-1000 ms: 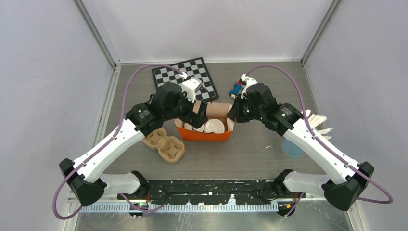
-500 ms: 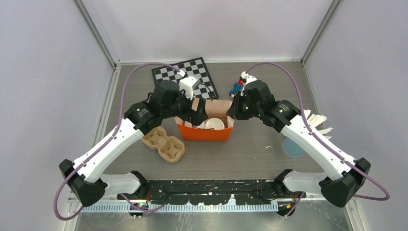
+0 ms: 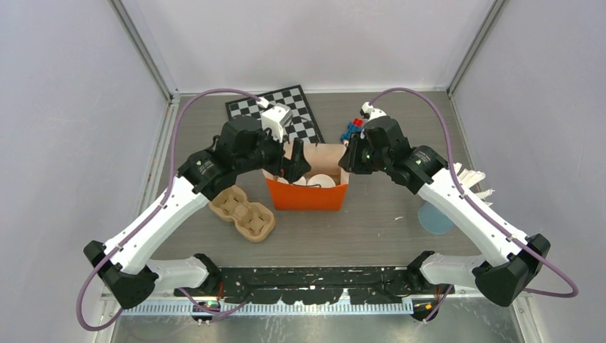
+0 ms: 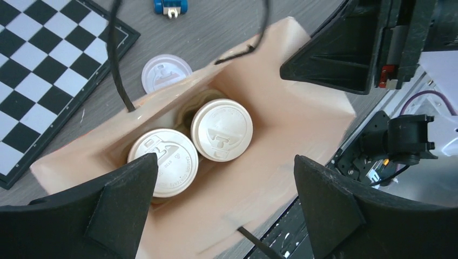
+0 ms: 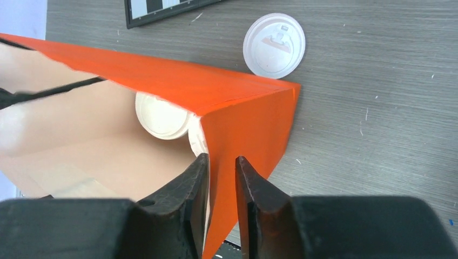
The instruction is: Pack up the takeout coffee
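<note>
Over the last second the orange bag (image 3: pixel 307 194) has risen from a slump to stand square, its front wall now tall. Two lidded coffee cups (image 4: pixel 221 129) sit touching side by side on its floor. The left gripper (image 4: pixel 224 162) hangs over the mouth, jaws spread wide and holding nothing. The right gripper (image 5: pixel 220 159) straddles the bag's right wall, jaws narrow and easing apart; whether it still pinches the paper cannot be told. Another white lid (image 5: pixel 274 45) lies on the table (image 5: pixel 378 108) behind the bag, so packing looks nearly, perhaps not fully, done
</note>
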You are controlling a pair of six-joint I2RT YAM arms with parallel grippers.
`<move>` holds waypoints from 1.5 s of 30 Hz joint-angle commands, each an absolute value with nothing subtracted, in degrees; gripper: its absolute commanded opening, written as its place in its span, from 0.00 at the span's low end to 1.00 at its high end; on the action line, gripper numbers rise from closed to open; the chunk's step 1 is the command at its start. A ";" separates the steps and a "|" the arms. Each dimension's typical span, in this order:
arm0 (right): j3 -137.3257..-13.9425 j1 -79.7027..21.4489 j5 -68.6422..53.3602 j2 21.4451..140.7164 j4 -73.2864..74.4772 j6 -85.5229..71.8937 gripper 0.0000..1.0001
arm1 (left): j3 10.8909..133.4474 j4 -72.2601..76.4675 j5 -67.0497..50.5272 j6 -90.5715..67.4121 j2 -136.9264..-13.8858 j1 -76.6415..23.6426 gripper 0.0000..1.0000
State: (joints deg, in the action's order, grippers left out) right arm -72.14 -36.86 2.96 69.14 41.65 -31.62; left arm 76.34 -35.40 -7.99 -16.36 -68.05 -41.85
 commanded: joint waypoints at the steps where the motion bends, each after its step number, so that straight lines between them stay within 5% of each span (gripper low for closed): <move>1: -76.35 -36.41 5.01 69.79 40.87 -31.20 0.31 | 80.82 -32.37 -7.05 -16.56 -66.25 -41.48 0.99; 14: -82.43 -36.03 6.00 71.52 40.58 -31.42 0.47 | 83.18 -34.68 0.39 -12.26 -63.42 -41.51 0.99; 23: -87.27 -35.88 12.52 69.46 47.69 -31.55 0.73 | 82.10 -34.81 8.72 -8.47 -60.67 -41.48 1.00; 27: -87.42 -35.60 16.85 67.68 51.09 -31.38 0.77 | 80.81 -35.35 11.15 -6.27 -59.51 -41.48 1.00; 32: -91.48 -34.47 23.88 67.79 62.28 -32.25 0.74 | 75.77 -37.16 15.62 -5.67 -56.74 -41.48 1.00; 39: -94.16 -27.69 30.21 69.83 76.94 -33.46 0.50 | 67.43 -37.68 17.40 -3.14 -49.69 -41.48 1.00; 45: -95.02 -17.31 27.47 70.35 84.33 -33.85 0.39 | 62.10 -39.34 19.10 -0.21 -46.38 -41.48 1.00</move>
